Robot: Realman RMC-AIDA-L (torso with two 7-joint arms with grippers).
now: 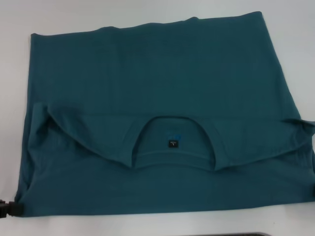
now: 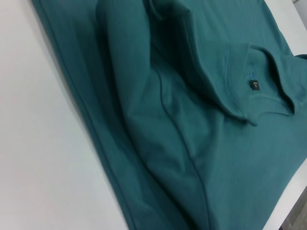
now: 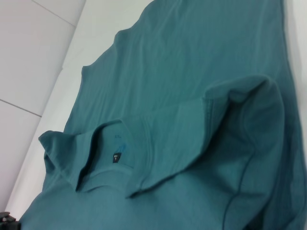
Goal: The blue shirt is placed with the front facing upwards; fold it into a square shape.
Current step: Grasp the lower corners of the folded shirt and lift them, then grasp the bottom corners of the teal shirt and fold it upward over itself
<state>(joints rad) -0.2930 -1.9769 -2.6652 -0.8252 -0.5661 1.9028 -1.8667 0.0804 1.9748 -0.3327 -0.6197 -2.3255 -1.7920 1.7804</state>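
The blue shirt (image 1: 162, 78) lies spread wide on the white table (image 1: 15, 19), its round collar (image 1: 174, 140) toward the near edge with a small dark label (image 1: 172, 143) inside. Both sleeves are turned in toward the middle, forming slanted flaps on either side of the collar. Faint blue lettering shows by the label. A black part of my left gripper (image 1: 10, 222) sits at the shirt's near left corner, closed on the cloth. The left wrist view has the shirt's (image 2: 182, 120) left side with raised folds. In the right wrist view the collar (image 3: 103, 153) and the turned-in right sleeve (image 3: 244, 110) show.
White table surface (image 2: 43, 143) surrounds the shirt on the left and far sides. A dark strip (image 1: 246, 234) runs along the table's near edge. Pale wall panels (image 3: 29, 57) stand beyond the table.
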